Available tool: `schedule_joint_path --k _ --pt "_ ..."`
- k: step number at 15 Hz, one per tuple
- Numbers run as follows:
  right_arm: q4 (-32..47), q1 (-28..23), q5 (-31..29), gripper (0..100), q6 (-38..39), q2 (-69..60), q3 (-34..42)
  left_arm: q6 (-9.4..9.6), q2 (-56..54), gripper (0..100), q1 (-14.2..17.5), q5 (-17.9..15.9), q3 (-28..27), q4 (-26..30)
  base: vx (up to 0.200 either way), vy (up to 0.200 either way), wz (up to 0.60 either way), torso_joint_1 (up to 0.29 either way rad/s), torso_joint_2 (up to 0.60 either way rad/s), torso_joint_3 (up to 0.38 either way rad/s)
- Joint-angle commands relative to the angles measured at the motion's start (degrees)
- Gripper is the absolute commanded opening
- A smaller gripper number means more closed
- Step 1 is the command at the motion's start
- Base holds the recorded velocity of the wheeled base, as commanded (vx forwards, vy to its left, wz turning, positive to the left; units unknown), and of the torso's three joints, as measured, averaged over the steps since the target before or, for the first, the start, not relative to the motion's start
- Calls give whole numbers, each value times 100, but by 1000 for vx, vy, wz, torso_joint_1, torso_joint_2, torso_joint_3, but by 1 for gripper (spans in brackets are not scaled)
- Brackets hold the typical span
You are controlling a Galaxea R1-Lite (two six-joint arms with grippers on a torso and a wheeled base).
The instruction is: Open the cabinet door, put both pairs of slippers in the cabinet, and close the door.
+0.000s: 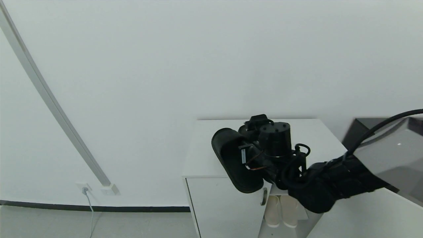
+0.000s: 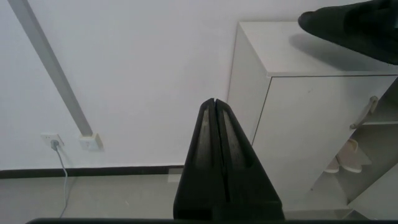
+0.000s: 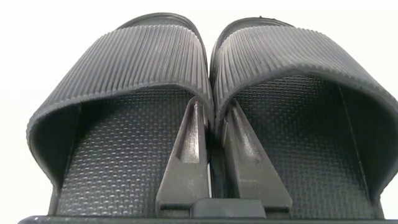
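Grips the pair of black slippers (image 3: pixel 143 74) with the right hand (image 3: pixel 213 115): one finger inside each slipper, under the ribbed strap, pressing the two inner side walls together. Holds them side by side in the air, tilted, just before the near top edge of the white cabinet (image 1: pixel 211 148) and over the upper right corner of its left door (image 1: pixel 224 208).

Shows this left door shut, with a handle (image 1: pixel 264 196) at its right edge. Right of it, an open compartment, and low inside it a pair of cream slippers (image 1: pixel 281 211) standing side by side.

Holds the left hand (image 2: pixel 215 104) closed on nothing, fingers flat against each other, left of the cabinet and apart from it, facing the white wall (image 1: pixel 165 66).

On the wall at the far left, a slanting grey strip (image 1: pixel 49 96) and, low near the floor, a socket (image 1: pixel 85 189) with a cable plugged in.
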Motion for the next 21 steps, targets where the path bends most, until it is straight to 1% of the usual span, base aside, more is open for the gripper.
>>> schedule_joint_path --k 1,2,4,8,11,13,16,21 --pt "-88 57 3 0 -1 -1179 1137 -1 7 0 4 6 1 -1 0 0 0 0 0 0" --pt "-88 57 12 0 8 -1478 1497 -1 7 0 4 6 1 -1 0 0 0 0 0 0" --pt "-80 66 118 0 -1 -1864 1963 7 7 0 4 6 1 -1 0 0 0 0 0 0" --pt "-62 110 144 0 -1 -2075 2060 -10 7 0 4 6 1 -1 0 0 0 0 0 0" --pt "8 40 443 0 -1 -2365 2271 -10 7 0 4 6 1 -1 0 0 0 0 0 0" --pt "35 -83 452 0 -1 -2453 2279 -10 7 0 4 6 1 -10 0 0 0 0 0 0" --pt "325 -110 531 0 -10 -2603 2350 -1 7 0 4 -3 1 -1 0 0 0 0 0 0" --pt "334 -101 548 0 -36 -2550 2385 -1 7 0 4 -3 1 -1 -200 0 0 5 3 3"
